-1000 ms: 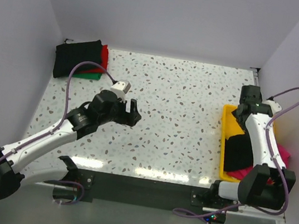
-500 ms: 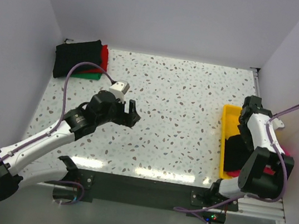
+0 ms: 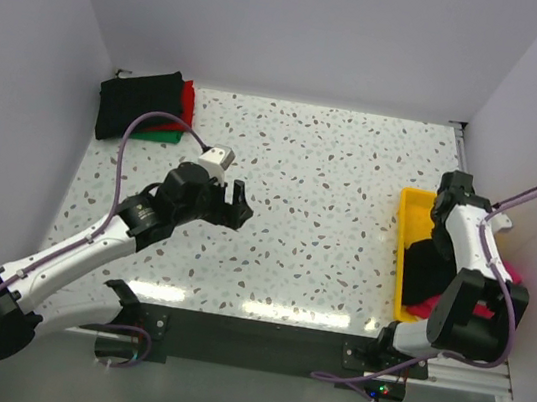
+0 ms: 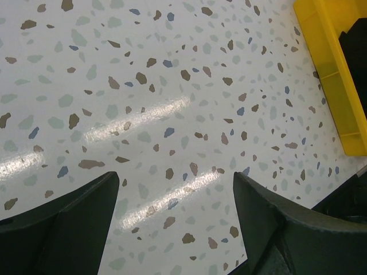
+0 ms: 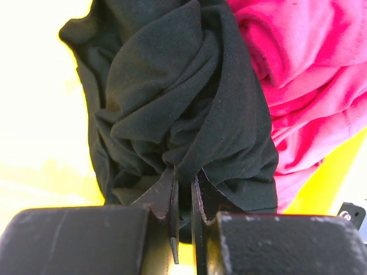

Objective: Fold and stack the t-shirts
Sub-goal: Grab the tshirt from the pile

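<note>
My right gripper (image 5: 183, 177) is shut on a pinched fold of a crumpled black t-shirt (image 5: 172, 86), which lies in the yellow tray (image 5: 324, 183) beside a magenta-pink t-shirt (image 5: 309, 74). Seen from above, the right gripper (image 3: 434, 248) reaches down into the tray (image 3: 410, 207) onto the black t-shirt (image 3: 426, 272), and pink cloth (image 3: 428, 308) shows at its near end. A folded stack sits at the back left corner: a black t-shirt (image 3: 140, 101) over red (image 3: 188, 100) and green (image 3: 162, 133). My left gripper (image 3: 239, 207) (image 4: 175, 176) hangs open over bare table, holding nothing.
The speckled table (image 3: 331, 190) has white walls on three sides. The tray's yellow rim (image 4: 330, 69) shows at the upper right of the left wrist view. The right arm's purple cable (image 3: 522, 198) loops near the right wall.
My right gripper has dropped into the tray and shut on the black t-shirt. The left arm has barely moved.
</note>
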`<state>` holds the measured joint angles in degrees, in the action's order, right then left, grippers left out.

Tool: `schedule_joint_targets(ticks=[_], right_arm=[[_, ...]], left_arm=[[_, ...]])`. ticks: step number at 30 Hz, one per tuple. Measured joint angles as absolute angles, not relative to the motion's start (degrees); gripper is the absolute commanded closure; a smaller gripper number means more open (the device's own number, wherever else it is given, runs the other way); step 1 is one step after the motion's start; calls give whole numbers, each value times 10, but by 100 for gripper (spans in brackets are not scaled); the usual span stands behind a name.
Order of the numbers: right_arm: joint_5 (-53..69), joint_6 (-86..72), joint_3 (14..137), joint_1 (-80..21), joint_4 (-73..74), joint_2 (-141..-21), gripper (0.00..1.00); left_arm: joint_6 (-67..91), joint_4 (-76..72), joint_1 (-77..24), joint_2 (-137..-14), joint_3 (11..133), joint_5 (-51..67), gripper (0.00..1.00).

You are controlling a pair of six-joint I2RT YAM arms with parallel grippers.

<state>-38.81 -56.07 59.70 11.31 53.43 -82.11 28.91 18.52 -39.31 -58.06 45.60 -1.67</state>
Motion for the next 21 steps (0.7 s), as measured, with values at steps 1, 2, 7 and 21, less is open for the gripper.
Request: schedule_joint_targets(ticks=[1,2,7,21], right_arm=[[-381,-555,604,113,538,-821,100],[-376,-552,611,113,540,-821,100],[-343,-523,667,113,552,-816,100],[-89,-394,711,113,455,-666,100]], left_arm=[[289,185,-393,-581,456,-17,15],[289,185,-393,-581,456,-17,15],[289,185,-393,-581,456,-17,15],[289,185,-393,-581,462,-17,15]])
